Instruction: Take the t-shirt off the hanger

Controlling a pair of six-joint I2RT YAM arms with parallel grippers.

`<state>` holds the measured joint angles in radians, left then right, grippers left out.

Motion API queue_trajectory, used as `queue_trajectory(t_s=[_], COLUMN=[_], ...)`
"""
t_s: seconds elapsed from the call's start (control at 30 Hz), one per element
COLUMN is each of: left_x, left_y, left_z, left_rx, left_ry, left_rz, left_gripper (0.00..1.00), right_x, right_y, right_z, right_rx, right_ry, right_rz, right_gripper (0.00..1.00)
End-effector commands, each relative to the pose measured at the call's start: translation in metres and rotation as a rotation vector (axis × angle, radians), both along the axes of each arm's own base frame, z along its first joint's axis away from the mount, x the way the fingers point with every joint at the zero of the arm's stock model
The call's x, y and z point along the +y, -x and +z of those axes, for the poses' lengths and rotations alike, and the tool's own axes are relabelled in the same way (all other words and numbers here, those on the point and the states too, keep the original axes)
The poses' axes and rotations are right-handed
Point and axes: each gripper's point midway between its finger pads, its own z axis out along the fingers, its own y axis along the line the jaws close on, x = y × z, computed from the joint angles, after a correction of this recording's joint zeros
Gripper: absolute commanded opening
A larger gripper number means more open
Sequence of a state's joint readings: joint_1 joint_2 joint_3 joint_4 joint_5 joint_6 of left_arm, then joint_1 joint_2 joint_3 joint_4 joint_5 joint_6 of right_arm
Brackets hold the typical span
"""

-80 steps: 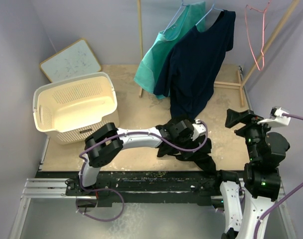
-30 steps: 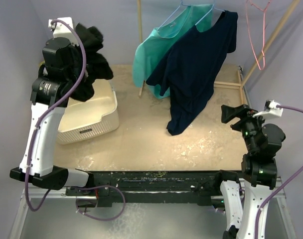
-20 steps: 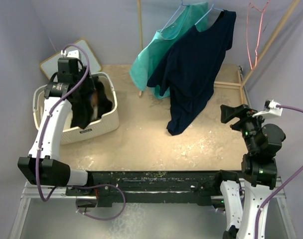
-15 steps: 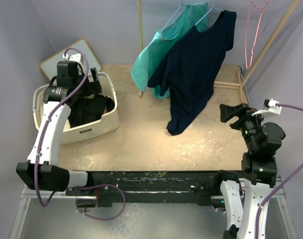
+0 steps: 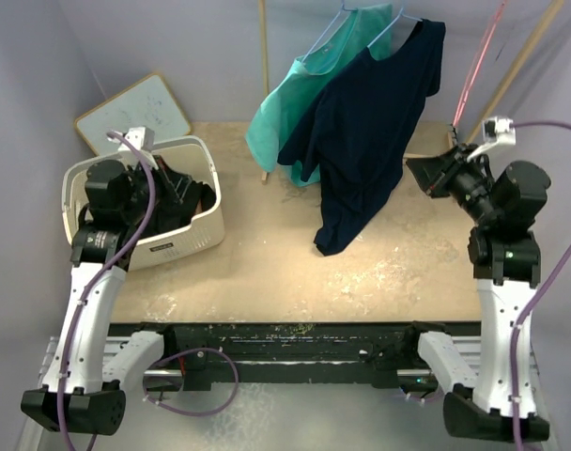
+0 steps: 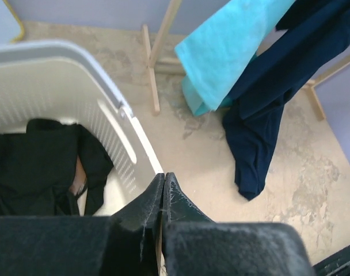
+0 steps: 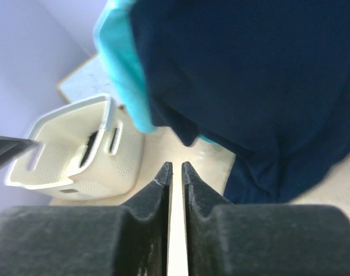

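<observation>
1. Top view: a navy t-shirt [image 5: 365,132] hangs on a pale blue hanger [image 5: 395,25] at the upper centre. Its lower end trails down to the sandy table [image 5: 267,263]. A teal shirt [image 5: 300,99] hangs just to its left, overlapping it. At the left sits a white basket [image 5: 208,178] with a black garment [image 5: 173,209] inside. The left gripper [image 5: 182,185] is over the basket's right part. At the right, the right gripper [image 5: 415,171] is raised and points at the navy t-shirt, close to its edge. A pink hanger [image 5: 478,61] hangs at the upper right.
2. Left wrist view: the left fingertips meet at the bottom centre, pressed together and holding nothing. The basket's rim and the black garment fill the left. The teal shirt and the navy t-shirt hang at the upper right.
3. Right wrist view: the right fingers sit almost together at the bottom centre, with only a thin slit between them and nothing held. The navy t-shirt fills the upper right, the teal shirt shows beside it, and the basket lies at the lower left.
</observation>
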<state>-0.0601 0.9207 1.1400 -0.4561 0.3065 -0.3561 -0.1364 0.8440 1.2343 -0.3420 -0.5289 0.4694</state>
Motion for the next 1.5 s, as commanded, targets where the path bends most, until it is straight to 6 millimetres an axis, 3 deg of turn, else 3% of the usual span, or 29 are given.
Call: queue_trajectory(t_s=[0.0, 0.1, 0.17, 0.23, 0.3, 0.37, 0.47, 0.53, 0.63, 0.83, 1.03, 1.27, 1.47], left_x=[-0.004, -0.001, -0.002, -0.008, -0.013, -0.013, -0.009, -0.007, -0.007, -0.009, -0.011, -0.011, -0.010], left_y=[0.003, 0.012, 0.018, 0.025, 0.033, 0.038, 0.044, 0.047, 0.049, 0.050, 0.050, 0.048, 0.046], left_z=[-0.015, -0.019, -0.021, -0.021, -0.013, -0.006, -0.001, 0.001, 0.001, 0.001, 0.000, -0.002, -0.004], left_rx=[-0.038, -0.062, -0.084, -0.111, -0.141, -0.176, -0.204, -0.212, -0.215, -0.216, -0.212, -0.207, -0.199], left_ry=[-0.015, -0.028, -0.031, -0.028, -0.036, -0.037, -0.049, -0.052, -0.046, -0.041, -0.037, -0.034, -0.038], left_rz=[-0.037, -0.024, -0.038, -0.074, -0.109, -0.108, -0.084, -0.070, -0.068, -0.080, -0.087, -0.089, -0.082], left_gripper=[0.00, 0.03, 0.21, 0.39, 0.48, 0.50, 0.51, 0.51, 0.51, 0.51, 0.50, 0.50, 0.50], right_x=[0.031, 0.066, 0.085, 0.086, 0.067, 0.060, 0.062, 0.065, 0.060, 0.060, 0.070, 0.080, 0.081], right_y=[0.005, -0.029, -0.052, -0.079, -0.106, -0.124, -0.151, -0.172, -0.184, -0.209, -0.223, -0.229, -0.248], right_z=[0.064, 0.070, 0.077, 0.091, 0.108, 0.126, 0.137, 0.130, 0.128, 0.100, 0.090, 0.102, 0.074], right_rx=[-0.141, -0.094, -0.060, -0.042, -0.046, -0.080, -0.101, -0.081, -0.082, -0.029, -0.036, -0.080, -0.012], right_ry=[0.033, 0.071, 0.138, 0.171, 0.184, 0.177, 0.193, 0.204, 0.195, 0.170, 0.164, 0.119, 0.136], right_rz=[0.089, 0.114, 0.076, -0.008, -0.168, -0.242, -0.286, -0.310, -0.357, -0.344, -0.313, -0.281, -0.309], right_gripper=[0.02, 0.00, 0.01, 0.17, 0.39, 0.57, 0.70, 0.70, 0.70, 0.65, 0.63, 0.59, 0.57])
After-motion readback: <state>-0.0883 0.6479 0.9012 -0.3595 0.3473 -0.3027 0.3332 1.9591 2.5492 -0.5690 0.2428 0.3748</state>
